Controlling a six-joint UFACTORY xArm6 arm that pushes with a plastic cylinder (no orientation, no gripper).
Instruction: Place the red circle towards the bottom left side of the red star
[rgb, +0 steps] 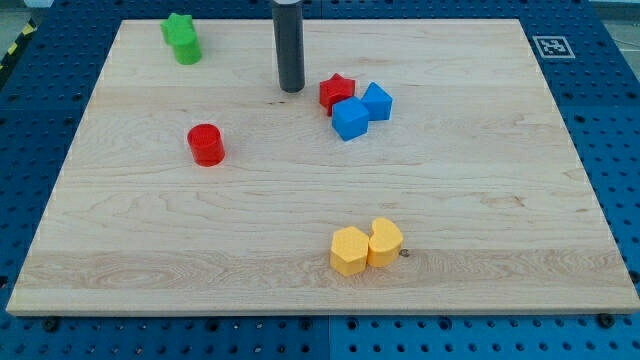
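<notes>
The red circle (206, 144), a short cylinder, stands on the wooden board at the view's left of centre. The red star (337, 91) sits near the top centre, touching a blue block. My tip (291, 88) rests on the board just left of the red star, with a small gap between them. The red circle lies well to the lower left of my tip and of the star.
Two blue blocks (350, 119) (377, 101) crowd the star's right and lower side. A green block (182, 38) sits at the top left. Two yellow blocks (350, 250) (385, 241) touch each other near the bottom centre. The board's edge (320, 310) runs along the bottom.
</notes>
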